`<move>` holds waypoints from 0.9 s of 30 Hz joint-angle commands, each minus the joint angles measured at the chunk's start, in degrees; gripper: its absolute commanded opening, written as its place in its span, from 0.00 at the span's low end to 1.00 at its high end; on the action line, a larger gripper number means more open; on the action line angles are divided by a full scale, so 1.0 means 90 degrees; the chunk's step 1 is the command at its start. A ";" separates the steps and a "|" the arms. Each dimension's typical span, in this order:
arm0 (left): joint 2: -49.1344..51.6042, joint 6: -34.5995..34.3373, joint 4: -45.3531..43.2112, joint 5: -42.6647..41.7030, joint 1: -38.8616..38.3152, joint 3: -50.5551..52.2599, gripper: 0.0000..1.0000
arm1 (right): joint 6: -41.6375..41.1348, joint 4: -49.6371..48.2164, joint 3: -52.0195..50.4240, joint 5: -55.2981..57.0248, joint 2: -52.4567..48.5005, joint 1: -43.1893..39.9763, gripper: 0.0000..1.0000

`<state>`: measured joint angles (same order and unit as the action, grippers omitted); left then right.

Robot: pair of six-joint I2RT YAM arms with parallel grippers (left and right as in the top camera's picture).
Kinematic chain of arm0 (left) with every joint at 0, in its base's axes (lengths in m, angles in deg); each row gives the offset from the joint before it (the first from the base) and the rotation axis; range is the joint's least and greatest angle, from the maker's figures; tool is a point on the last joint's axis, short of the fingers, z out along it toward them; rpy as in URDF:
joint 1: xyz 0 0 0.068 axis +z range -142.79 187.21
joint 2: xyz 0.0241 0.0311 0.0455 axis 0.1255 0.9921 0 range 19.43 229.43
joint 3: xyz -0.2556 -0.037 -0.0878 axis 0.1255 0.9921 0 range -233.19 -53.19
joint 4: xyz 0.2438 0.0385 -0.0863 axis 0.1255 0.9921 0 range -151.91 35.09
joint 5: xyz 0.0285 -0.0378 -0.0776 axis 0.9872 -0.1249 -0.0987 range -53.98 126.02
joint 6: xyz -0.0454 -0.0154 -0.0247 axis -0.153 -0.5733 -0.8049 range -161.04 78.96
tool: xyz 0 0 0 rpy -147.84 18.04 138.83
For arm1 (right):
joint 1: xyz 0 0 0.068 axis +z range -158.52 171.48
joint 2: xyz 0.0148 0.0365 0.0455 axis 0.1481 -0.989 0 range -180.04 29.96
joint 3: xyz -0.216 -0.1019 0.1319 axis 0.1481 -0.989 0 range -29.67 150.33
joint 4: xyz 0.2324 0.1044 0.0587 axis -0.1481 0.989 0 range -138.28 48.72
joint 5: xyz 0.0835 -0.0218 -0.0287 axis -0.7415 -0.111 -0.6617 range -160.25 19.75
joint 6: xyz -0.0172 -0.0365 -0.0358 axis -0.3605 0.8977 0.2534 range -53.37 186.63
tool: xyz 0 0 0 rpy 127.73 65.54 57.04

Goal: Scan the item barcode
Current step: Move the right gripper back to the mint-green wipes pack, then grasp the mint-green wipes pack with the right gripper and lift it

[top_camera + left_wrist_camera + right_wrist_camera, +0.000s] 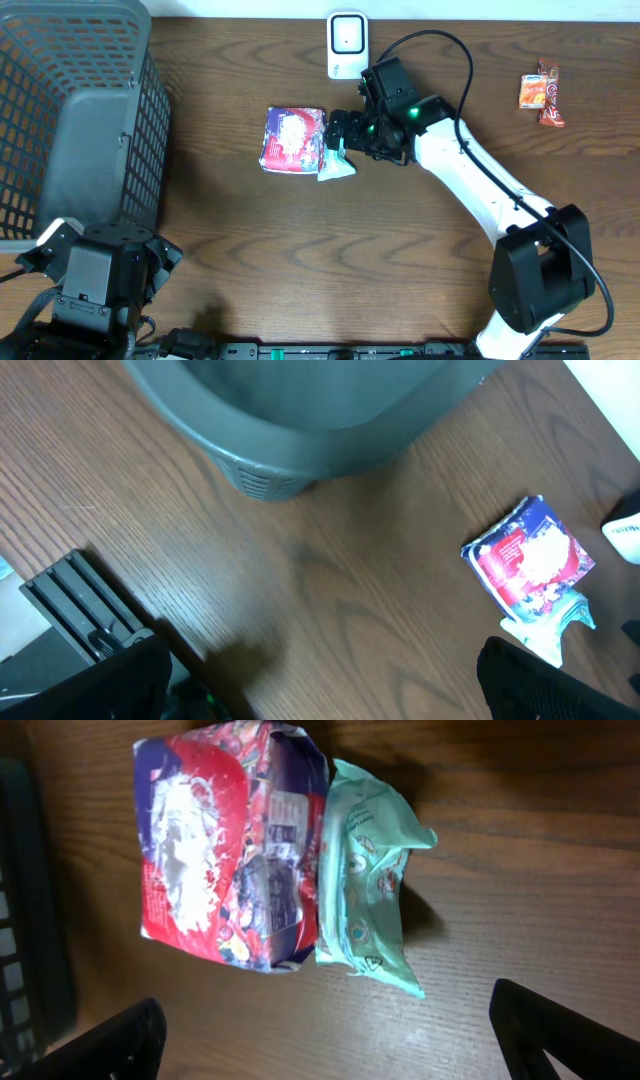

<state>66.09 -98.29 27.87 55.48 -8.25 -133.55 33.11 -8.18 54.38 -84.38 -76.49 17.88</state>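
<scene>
Right end effector (338,138) hangs low over the middle of the surface (300,260), its fingers spread wide with nothing between them. A red-and-blue packet (292,139) lies flat just beyond the fingertips, on the side toward the basket (70,110). A mint-green pouch (337,166) touches the packet's near edge, right beneath the fingers. The white scanner (347,42) stands nearby at the far edge. Left end effector (325,680) is spread too, well apart from the packet, beside the basket.
</scene>
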 commanded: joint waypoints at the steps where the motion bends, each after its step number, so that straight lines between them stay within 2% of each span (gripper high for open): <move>1: 0.0007 -0.0102 0.0019 0.0085 0.0010 -0.0005 0.98 | -0.0080 -0.0032 -0.0197 0.0257 -0.0061 0.0039 0.99; 12: 0.0007 -0.0102 0.0019 0.0085 0.0010 -0.0005 0.98 | -0.0085 -0.0746 -0.0794 0.0561 -0.0061 0.0036 0.99; 23: 0.0007 -0.0102 0.0019 0.0085 0.0010 -0.0005 0.98 | -0.0328 -0.1566 -0.1112 0.0563 -0.0092 0.0044 0.77; 27: 0.0007 -0.0102 0.0019 0.0085 0.0010 -0.0005 0.98 | -0.0515 -0.1702 -0.1222 0.0556 -0.0330 0.0080 0.75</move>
<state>66.09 -98.29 27.87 55.48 -8.25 -133.55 30.23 -23.11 44.70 -79.74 -76.75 17.99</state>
